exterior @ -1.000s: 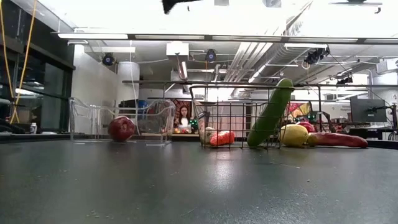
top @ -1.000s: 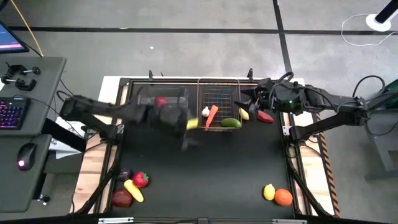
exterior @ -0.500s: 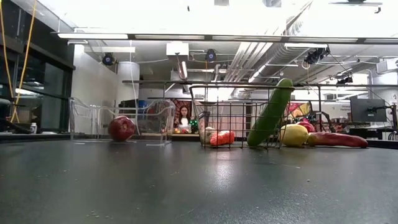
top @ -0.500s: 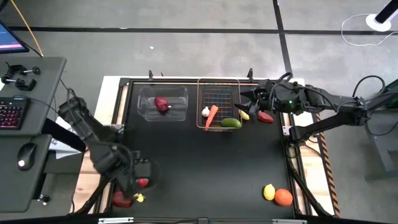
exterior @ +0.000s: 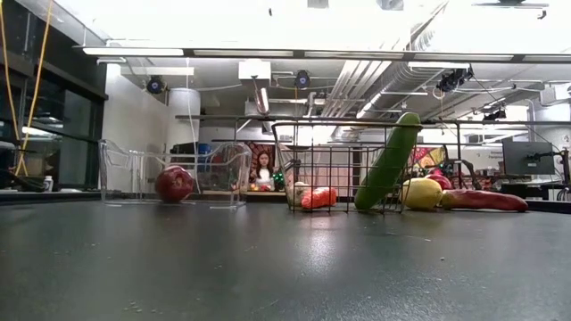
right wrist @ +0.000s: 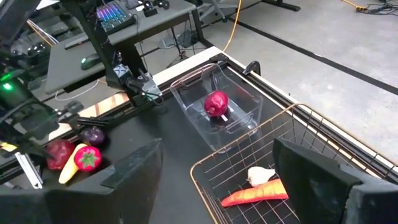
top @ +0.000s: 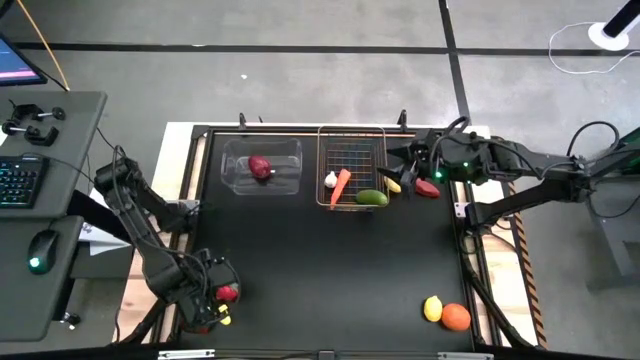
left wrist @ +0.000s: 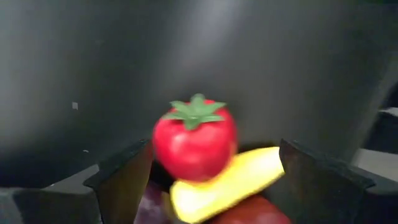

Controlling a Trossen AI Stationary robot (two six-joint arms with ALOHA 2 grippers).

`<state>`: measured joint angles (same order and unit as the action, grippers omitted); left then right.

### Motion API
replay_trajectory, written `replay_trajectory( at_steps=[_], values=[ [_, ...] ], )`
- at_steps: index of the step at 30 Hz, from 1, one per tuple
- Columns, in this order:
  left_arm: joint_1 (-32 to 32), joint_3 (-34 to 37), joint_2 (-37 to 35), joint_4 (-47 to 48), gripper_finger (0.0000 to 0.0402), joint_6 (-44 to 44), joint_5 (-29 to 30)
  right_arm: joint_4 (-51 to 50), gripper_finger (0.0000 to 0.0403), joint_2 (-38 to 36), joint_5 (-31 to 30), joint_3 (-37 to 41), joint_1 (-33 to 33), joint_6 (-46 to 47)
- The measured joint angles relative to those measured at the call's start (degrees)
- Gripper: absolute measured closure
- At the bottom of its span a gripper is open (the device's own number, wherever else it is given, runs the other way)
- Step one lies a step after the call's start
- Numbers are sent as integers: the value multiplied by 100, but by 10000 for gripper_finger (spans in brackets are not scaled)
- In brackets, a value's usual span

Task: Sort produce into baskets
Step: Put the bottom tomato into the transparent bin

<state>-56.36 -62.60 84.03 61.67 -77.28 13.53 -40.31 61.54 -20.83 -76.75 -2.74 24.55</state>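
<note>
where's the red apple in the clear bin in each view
High view: apple in the clear bin, upper left of the mat.
Low view: apple left of centre, inside the bin.
Left wrist view: not in it.
Right wrist view: apple near the middle, in the bin.
Shared landmark: the wire basket right beside the bin.

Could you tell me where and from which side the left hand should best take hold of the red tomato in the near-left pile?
Grip the tomato across its round red body, below the green leafy cap, descending from above. It sits beside the banana, so its sides are exposed. The left hand, open, already brackets it, which probably suits a straight close.
</note>
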Motion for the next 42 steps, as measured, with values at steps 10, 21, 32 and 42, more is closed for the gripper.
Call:
replay_trajectory(
  at_steps=[10, 21, 32, 42],
  values=[
    [-72, 776, -2, -809, 62, 599, 86, -112, 108, 0, -1, 0, 0, -1],
    [-70, 1497, 0, -1231, 62, 240, -140, -259, 108, 2, -6, 0, 2, -19],
    [223, 2057, 0, -1721, 62, 238, -181, -324, 108, 2, -86, 0, 0, -3],
    [814, 1788, -573, -2144, 100, 1037, 61, -254, 108, 2, -102, 0, 0, 1]
  ],
)
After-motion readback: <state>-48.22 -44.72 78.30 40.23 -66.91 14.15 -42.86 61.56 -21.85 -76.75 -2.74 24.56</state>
